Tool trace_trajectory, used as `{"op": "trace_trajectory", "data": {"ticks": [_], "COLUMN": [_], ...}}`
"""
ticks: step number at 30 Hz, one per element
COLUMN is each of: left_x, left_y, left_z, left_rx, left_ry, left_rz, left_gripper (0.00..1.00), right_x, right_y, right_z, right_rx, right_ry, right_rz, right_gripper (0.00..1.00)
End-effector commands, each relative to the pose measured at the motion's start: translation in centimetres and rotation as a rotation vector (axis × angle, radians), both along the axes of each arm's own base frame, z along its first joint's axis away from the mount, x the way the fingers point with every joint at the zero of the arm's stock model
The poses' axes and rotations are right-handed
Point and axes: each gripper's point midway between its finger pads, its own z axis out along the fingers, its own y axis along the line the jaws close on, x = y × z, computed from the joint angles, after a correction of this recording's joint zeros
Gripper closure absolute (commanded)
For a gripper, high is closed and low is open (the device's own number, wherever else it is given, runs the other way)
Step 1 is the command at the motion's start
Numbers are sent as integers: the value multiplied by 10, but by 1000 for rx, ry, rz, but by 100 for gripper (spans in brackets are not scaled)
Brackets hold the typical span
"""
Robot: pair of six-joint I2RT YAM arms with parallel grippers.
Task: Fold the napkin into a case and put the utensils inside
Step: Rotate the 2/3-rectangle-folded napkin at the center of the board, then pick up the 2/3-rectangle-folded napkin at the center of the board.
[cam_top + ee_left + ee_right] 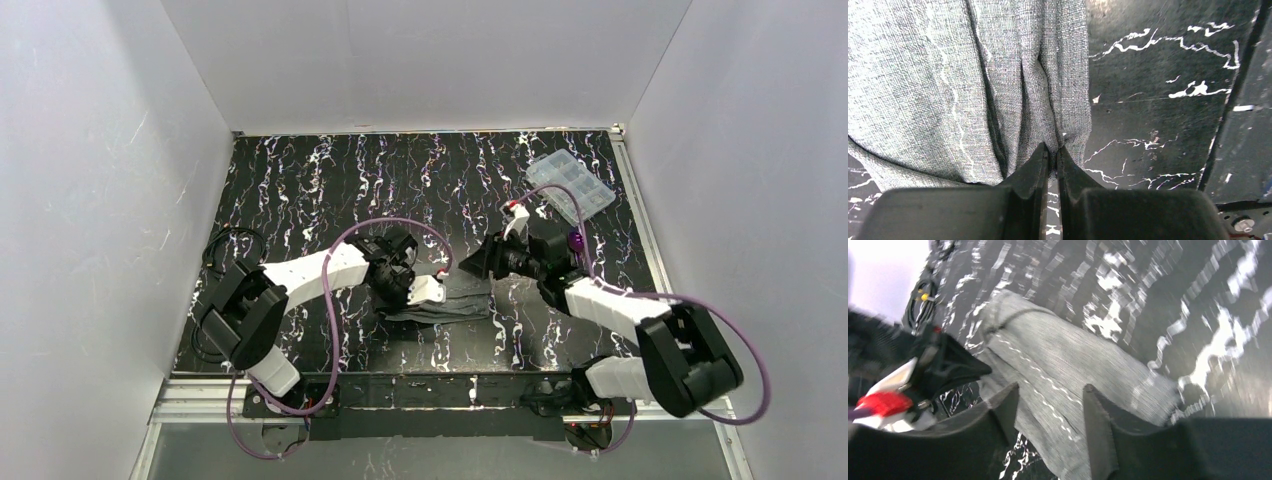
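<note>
White walls (420, 60) enclose three sides of a black table (330, 180) veined with white streaks. Far left, near the wall: a loop of dark cable (228, 248) lies on the table.

Left arm: reaches in from the near left corner toward the middle of the table. Left gripper (1052, 151) is down at table level on the left end of the napkin (455, 306). Wrist view: its two black fingers (1033, 170) are pressed together with only a sliver between the tips. A pleat of grey weave runs straight into that sliver, so the claw is clamped on the napkin's near edge. Several lengthwise creases fan away from the pinch point.

Napkin: dark grey and bunched into a narrow band. It lies flat on the table near the front centre, between the two arms. A lighter stitched line runs along its length in the right wrist view.

Right gripper (1051, 386): held just right of centre, at the napkin's far right end, angled toward the left arm. Its fingers (1098, 415) stand clearly apart, and the grey band shows in the gap between them. Nothing is gripped. This view is motion-blurred, so I cannot tell whether the tips touch the fabric.

Far right rear: a clear compartment box (571, 185) sits on the table, well apart from the napkin.
</note>
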Motion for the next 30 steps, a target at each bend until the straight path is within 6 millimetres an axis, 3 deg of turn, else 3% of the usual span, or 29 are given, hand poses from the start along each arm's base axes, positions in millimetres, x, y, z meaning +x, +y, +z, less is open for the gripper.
{"op": "trace_trajectory", "data": {"ticks": [1, 7, 13, 17, 23, 30], "left_x": [-22, -19, -17, -15, -12, -13], "left_y": [-11, -16, -15, -15, -17, -14], "left_z": [14, 26, 33, 35, 42, 41], "left_rx": [-79, -155, -193, -201, -222, -219], "left_ry": [174, 261, 293, 316, 345, 387], "left_rz": [-22, 0, -34, -34, -41, -53], "left_gripper": [100, 100, 100, 100, 100, 100], "right_x": [-8, -31, -46, -55, -64, -88], "right_y": [32, 37, 32, 46, 58, 73], "right_z": [62, 66, 60, 53, 36, 23], "right_rx": [9, -10, 33, 60, -74, -162], "right_ry": [-484, -591, -616, -601, -691, -780], "right_rz": [184, 224, 230, 326, 362, 417], "right_gripper": [36, 34, 23, 22, 22, 23]}}
